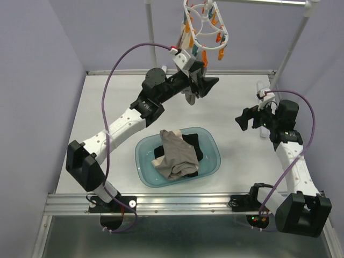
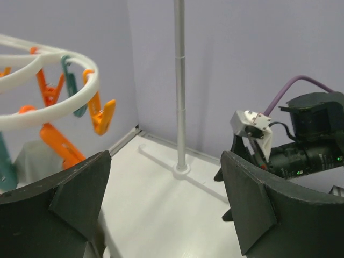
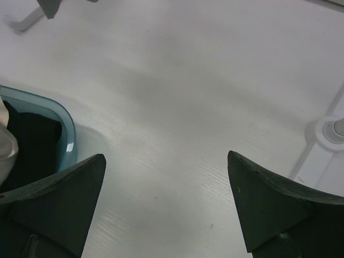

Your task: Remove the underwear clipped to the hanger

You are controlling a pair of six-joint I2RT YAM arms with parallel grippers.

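The white ring hanger (image 1: pixel 204 24) with orange and teal pins hangs from the rack at the top centre. A pale cloth (image 1: pixel 184 40) is clipped on its left side, and a grey piece (image 1: pixel 189 98) shows below my left gripper. My left gripper (image 1: pixel 204 87) is open and empty, just below and beside the hanger. In the left wrist view the hanger's ring (image 2: pixel 48 102) and a grey cloth (image 2: pixel 32 158) lie left of that gripper (image 2: pixel 166 156). The beige-taupe garment (image 1: pixel 174 153) and the black one (image 1: pixel 193 145) lie in the teal basin (image 1: pixel 212 161). My right gripper (image 1: pixel 242 119) is open and empty over the bare table (image 3: pixel 177 97).
White rack poles stand at the back left (image 1: pixel 152 32) and back right (image 1: pixel 293 43), with foot bars on the table. One pole (image 2: pixel 181 80) shows ahead in the left wrist view. The basin's rim (image 3: pixel 59 129) is at the left in the right wrist view. Lilac walls close in the table.
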